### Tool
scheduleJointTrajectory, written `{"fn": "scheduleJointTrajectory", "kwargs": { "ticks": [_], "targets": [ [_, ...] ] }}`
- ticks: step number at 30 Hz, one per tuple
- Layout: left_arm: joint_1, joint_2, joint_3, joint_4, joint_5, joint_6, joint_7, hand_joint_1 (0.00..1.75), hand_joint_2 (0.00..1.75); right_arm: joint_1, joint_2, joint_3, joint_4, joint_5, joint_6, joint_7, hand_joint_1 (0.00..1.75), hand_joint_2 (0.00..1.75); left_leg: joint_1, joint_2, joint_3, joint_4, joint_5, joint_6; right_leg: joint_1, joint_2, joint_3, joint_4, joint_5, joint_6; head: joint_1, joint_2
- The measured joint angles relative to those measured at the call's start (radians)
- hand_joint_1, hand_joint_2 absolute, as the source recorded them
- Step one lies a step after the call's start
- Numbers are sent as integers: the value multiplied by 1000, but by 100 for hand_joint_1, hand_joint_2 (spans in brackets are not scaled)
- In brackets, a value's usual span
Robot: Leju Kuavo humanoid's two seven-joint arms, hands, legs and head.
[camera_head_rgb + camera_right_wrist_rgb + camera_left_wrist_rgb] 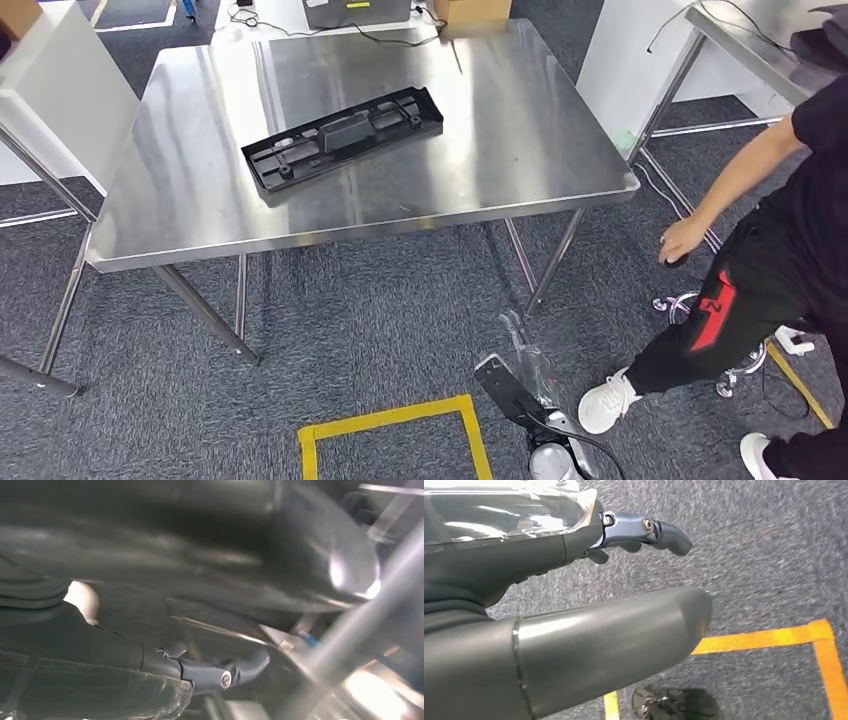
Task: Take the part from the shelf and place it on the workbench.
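Head view: part (342, 138) lies on workbench (520, 150), well apart from right hand (510, 390), grasp unclear; left hand (634, 575) empty, fingers apart.

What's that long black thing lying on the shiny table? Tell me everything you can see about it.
The black part is a long, flat rectangular piece that looks like moulded plastic, with a raised rim, a blocky hump near its middle and small round bosses toward its ends. It lies flat and slantwise on the steel workbench, left of the middle. No hand touches it; only the tabletop bears it.
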Motion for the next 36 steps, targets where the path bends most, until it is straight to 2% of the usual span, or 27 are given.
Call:
{"fn": "scheduleJointTrajectory", "kwargs": {
  "ticks": [1,2,5,6,7,8,9,10,12,14,16,17,19,21,22,23,24,25,26,27,28,29,31,32,33,34,36],
  "targets": [
    [2,1,2,0,-2,0,1,0,0,-12,-2,-5,65,15,-10,32,0,0,3,-2,-5,6,-8,-6,-3,-1,-6,0,9,-8,-1,0],
    [4,1,3,1,-7,0,2,0,0,-24,-3,-12,127,33,-20,81,0,0,5,-4,-13,23,-35,-12,-8,-2,-15,-1,20,-18,-1,0],
    [7,-1,3,1,-24,-2,2,0,0,-57,-16,-51,342,63,-42,219,0,0,11,-8,-47,175,-190,-26,-10,-8,-49,0,56,-33,-5,0],
    [7,-1,3,1,-29,-3,2,0,0,-61,-23,-71,421,51,-37,236,0,0,12,-8,-53,233,-221,-30,-9,-11,-62,2,67,-32,-5,0],
    [7,-1,3,1,-34,-4,0,0,0,-58,-31,-94,488,32,-28,243,0,0,13,-7,-49,268,-223,-33,-9,-14,-76,6,76,-29,-5,0],
    [7,-2,3,1,-38,-5,-1,0,0,-52,-37,-118,544,10,-14,249,0,0,16,-7,-29,274,-204,-34,-9,-16,-92,13,83,-26,-5,0],
    [7,-2,3,1,-41,-6,-2,0,0,-45,-42,-141,593,-11,1,258,0,0,18,-7,6,246,-176,-33,-10,-17,-108,21,89,-23,-5,0],
    [6,-2,3,1,-44,-7,-2,0,0,-40,-45,-164,632,-27,13,268,0,0,20,-9,55,188,-157,-31,-10,-18,-122,30,94,-19,-5,0],
    [1,-1,3,-1,-48,-11,-1,0,0,-33,-47,-203,697,-45,27,283,0,0,18,-12,146,60,-165,-22,-8,-16,-140,42,105,-8,-4,0],
    [-3,1,3,-1,-48,-16,1,0,0,-29,-48,-228,743,-42,24,290,0,0,11,-15,171,5,-183,-10,-7,-14,-145,42,120,6,-3,0],
    [-4,1,3,-1,-48,-17,1,0,0,-29,-49,-242,775,-39,22,297,0,0,8,-11,157,-1,-168,7,-9,-11,-150,38,134,18,-3,0],
    [-5,0,3,-1,-48,-18,1,0,0,-29,-49,-248,789,-38,22,299,0,0,8,-9,149,-6,-155,18,-8,-9,-157,46,123,18,-3,0],
    [-6,-1,3,-1,-48,-18,1,0,0,-28,-51,-258,811,-36,22,302,0,0,10,-4,123,-15,-123,34,-7,-3,-186,120,43,6,0,0],
    [-5,0,3,-1,-48,-18,2,0,0,-29,-51,-265,825,-36,22,304,0,0,8,-3,92,-15,-95,38,-8,0,-218,254,-54,-2,3,0],
    [-5,0,3,-1,-48,-18,2,0,0,-30,-51,-268,830,-36,22,304,0,0,7,-2,77,-14,-83,38,-8,1,-222,311,-72,4,3,0],
    [-5,-1,3,-1,-48,-18,2,0,0,-31,-52,-270,835,-35,22,304,0,0,7,0,62,-13,-70,36,-8,1,-213,342,-70,15,3,0],
    [-5,-1,3,-1,-48,-18,2,0,0,-31,-52,-271,839,-35,22,304,0,0,7,1,48,-12,-59,33,-8,1,-186,336,-50,27,3,0],
    [-5,-1,3,-1,-48,-18,2,0,0,-32,-52,-272,842,-35,22,304,0,0,7,2,34,-11,-48,30,-9,1,-140,291,-27,37,3,0],
    [-5,-2,3,-1,-48,-18,2,0,0,-33,-53,-272,844,-34,21,303,0,0,7,2,23,-9,-37,25,-10,1,-77,214,-13,40,3,0],
    [-5,-2,3,-1,-48,-18,1,0,0,-34,-53,-272,845,-29,18,299,0,0,5,2,14,-7,-28,20,-8,2,-11,119,-14,37,4,0],
    [-6,-2,3,-1,-49,-18,1,0,0,-37,-53,-272,846,-21,14,293,0,0,3,2,8,-5,-17,14,-6,3,37,42,-23,31,3,0],
    [-6,-1,3,-2,-50,-19,2,0,0,-39,-53,-272,848,-11,12,287,0,0,1,3,5,-5,-8,9,-4,5,64,-10,-34,25,2,0],
    [-5,0,3,-1,-57,-24,8,0,0,-43,-51,-270,854,12,25,284,0,0,2,3,-1,-7,8,-1,-5,5,60,-31,-34,12,1,0],
    [-5,0,3,-1,-62,-28,13,0,0,-44,-50,-268,857,20,38,289,0,0,5,2,-6,-1,-3,-7,-9,4,53,-29,-26,1,0,0],
    [-4,0,3,0,-66,-31,19,0,0,-45,-50,-267,860,25,51,297,0,0,7,0,-15,20,-33,-13,-13,1,43,-27,-16,-12,-2,0],
    [-3,0,3,1,-71,-34,24,0,0,-45,-49,-266,863,26,62,305,0,0,10,-2,-27,60,-82,-18,-17,-2,33,-27,-5,-23,-3,0],
    [-4,-1,3,0,-79,-36,29,0,0,-43,-49,-266,866,20,83,312,0,0,12,-4,-52,187,-188,-27,-13,-6,8,-23,15,-33,-5,0]
  ]
}}
